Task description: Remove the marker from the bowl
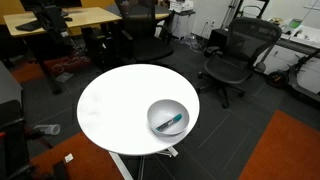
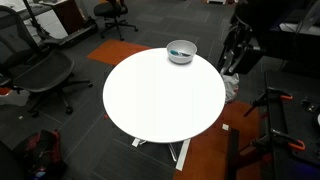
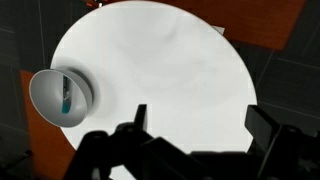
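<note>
The white bowl (image 1: 160, 108) stands near the edge of the round white table (image 1: 115, 100). The teal-blue marker (image 1: 172, 122) lies slanted inside it. Both show in the exterior view from the opposite side, the bowl (image 2: 181, 45) with the marker (image 2: 180, 54) at the table's far edge. In the wrist view the bowl (image 3: 45, 92) is at the left with the marker (image 3: 66, 96) in it. My gripper (image 3: 200, 115) is open and empty, high above the table (image 3: 170, 60) and well away from the bowl.
Black office chairs (image 1: 235, 55) (image 2: 40, 75) stand around the table, with wooden desks (image 1: 60, 20) behind. The floor is dark carpet with orange-brown patches (image 1: 285, 150). My dark arm (image 2: 245, 45) is close to the table.
</note>
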`<control>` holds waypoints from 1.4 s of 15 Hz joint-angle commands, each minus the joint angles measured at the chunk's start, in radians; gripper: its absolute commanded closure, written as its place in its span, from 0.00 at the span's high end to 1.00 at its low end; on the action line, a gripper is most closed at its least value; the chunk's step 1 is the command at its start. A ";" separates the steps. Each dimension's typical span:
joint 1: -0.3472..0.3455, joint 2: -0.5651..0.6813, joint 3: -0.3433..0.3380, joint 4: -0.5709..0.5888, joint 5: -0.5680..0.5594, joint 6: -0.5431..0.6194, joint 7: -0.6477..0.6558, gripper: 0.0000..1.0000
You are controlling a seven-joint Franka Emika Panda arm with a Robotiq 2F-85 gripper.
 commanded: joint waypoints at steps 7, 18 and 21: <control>0.028 0.002 -0.028 0.002 -0.009 -0.004 0.007 1.00; -0.031 0.007 -0.178 0.097 -0.032 0.003 -0.054 1.00; -0.064 0.043 -0.252 0.146 -0.017 0.015 -0.105 1.00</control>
